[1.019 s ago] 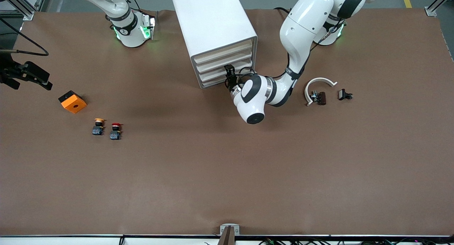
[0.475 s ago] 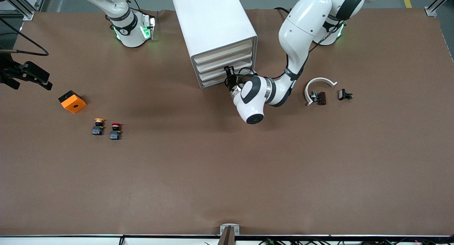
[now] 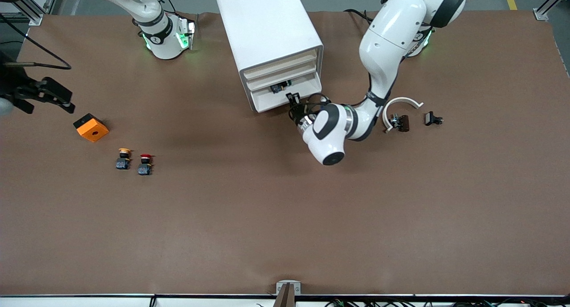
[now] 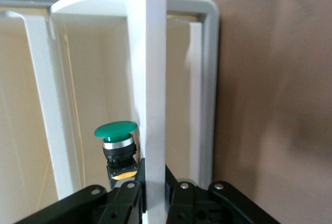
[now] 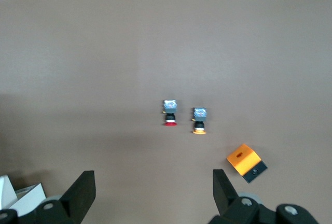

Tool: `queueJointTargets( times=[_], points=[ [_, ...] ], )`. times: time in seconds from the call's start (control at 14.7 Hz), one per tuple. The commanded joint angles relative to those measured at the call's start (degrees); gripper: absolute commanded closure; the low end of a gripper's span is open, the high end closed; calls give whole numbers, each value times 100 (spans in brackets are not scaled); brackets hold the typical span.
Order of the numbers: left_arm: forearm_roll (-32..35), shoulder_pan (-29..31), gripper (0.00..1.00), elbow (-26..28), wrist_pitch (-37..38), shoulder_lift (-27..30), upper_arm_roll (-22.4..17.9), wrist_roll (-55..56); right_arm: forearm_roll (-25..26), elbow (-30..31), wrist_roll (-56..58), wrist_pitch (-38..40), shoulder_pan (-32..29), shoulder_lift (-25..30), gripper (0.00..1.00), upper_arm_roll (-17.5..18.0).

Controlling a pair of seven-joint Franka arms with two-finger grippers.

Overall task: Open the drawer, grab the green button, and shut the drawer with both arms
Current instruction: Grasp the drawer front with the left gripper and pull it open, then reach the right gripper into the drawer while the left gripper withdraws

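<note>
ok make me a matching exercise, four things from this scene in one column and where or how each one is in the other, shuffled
Things:
1. green button
2. red button
3. left gripper
4. right gripper

Places or states:
A. open, up over the right arm's end of the table
B. inside the pulled-out drawer
C. shut on the drawer front
D. on the table beside the yellow button

Pairs: 1-B, 2-D, 3-C, 4-A

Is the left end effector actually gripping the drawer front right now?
Touching. The left wrist view shows the left end effector with its fingers clamped on the drawer front edge.
</note>
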State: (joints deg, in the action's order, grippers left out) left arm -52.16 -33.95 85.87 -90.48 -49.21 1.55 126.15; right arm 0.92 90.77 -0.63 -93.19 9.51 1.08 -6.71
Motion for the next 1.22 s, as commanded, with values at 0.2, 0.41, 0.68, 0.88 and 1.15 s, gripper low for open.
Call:
queueJointTargets(
  times=[0.2,0.41,0.68,0.88,1.15],
  points=[
    [-31,380,69,-641,-110,-202,-67,-29,22,-86,-95,-410,516,-406,0,-6],
    [4,450,0,-686,-119,-185,-67,-248,127,-86,-514,-568,841,-547,0,-15],
    [318,450,0,-957,-84,-98,-295,-363,110,-77,-1471,-884,1139,-749,0,-15],
    [1529,450,0,-1483,-84,-45,-497,-494,110,-77,-2106,-833,1438,-960,0,-15],
    [2403,450,0,-1644,-321,236,-1094,-1600,101,-68,-4052,-525,2281,-1294,0,-15]
  ],
)
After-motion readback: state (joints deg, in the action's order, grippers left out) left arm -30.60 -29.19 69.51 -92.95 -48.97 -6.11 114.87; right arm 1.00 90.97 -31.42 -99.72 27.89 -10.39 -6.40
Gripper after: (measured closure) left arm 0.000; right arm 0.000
